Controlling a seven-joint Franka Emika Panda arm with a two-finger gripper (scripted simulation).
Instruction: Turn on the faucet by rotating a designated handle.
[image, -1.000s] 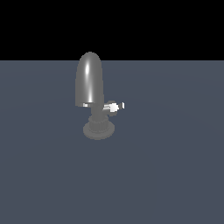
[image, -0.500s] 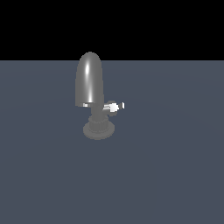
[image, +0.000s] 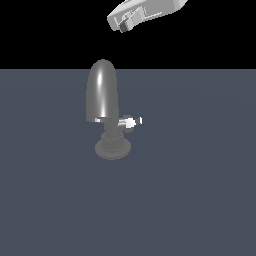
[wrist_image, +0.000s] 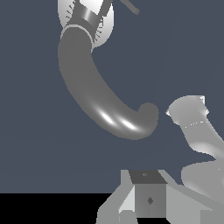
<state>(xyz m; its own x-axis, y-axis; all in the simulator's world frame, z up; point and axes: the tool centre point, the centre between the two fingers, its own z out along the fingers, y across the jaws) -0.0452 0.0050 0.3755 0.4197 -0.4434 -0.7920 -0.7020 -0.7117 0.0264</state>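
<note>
Standing upright on the dark floor (image: 200, 200), near the middle of the exterior view: faucet (image: 103, 97), grey and shiny, with a tall round top and a ribbed base. Sticking out from its neck toward that view's right: handle (image: 130, 122), small, with a white tip. Hanging high above, well apart from both: gripper (image: 121, 27). Touching nothing. Cannot tell if jaws are wide or narrow

Setting: simulated test scene, not a real room. Evidence: flat, featureless slate-grey floor (image: 200, 200); plain black backdrop (image: 50, 30); smooth rendered shading on lone faucet (image: 103, 100) standing free, without sink or plumbing.
</note>
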